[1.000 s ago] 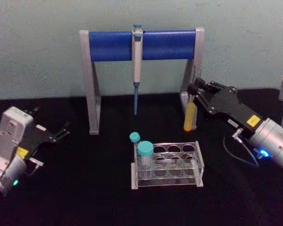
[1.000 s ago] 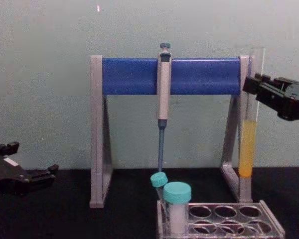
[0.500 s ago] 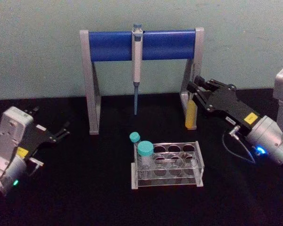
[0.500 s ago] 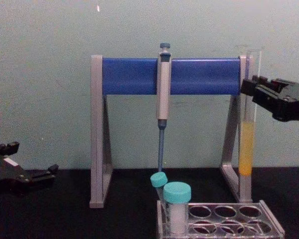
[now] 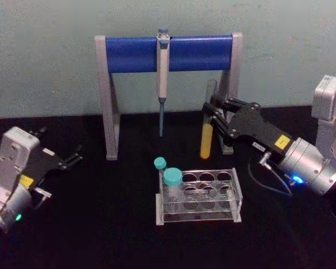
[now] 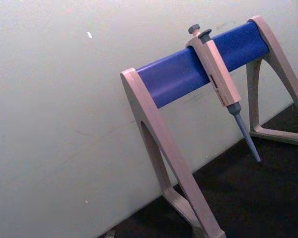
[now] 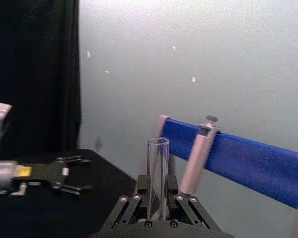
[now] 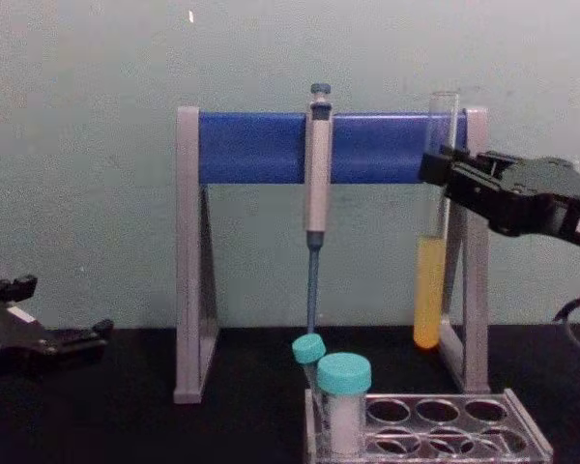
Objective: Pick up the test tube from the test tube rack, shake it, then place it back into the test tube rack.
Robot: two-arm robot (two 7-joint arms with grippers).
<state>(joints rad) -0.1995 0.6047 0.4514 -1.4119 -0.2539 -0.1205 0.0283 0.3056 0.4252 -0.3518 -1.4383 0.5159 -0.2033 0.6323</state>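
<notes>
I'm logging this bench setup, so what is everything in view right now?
black table: one, black, under everything
long clear glass test tube: one, yellow liquid in its lower part, held upright in the air, right of centre
low clear plastic test tube rack: one, clear, on the table at front centre
short teal-capped vials: two, teal caps, in the rack's left end
tall pipette stand: one, grey legs and blue bar, at the back
slim pipette: one, grey-blue, hanging from the stand's bar
left pincer: one, black, open, parked low on the left
right pincer: one, black, shut on the test tube
</notes>
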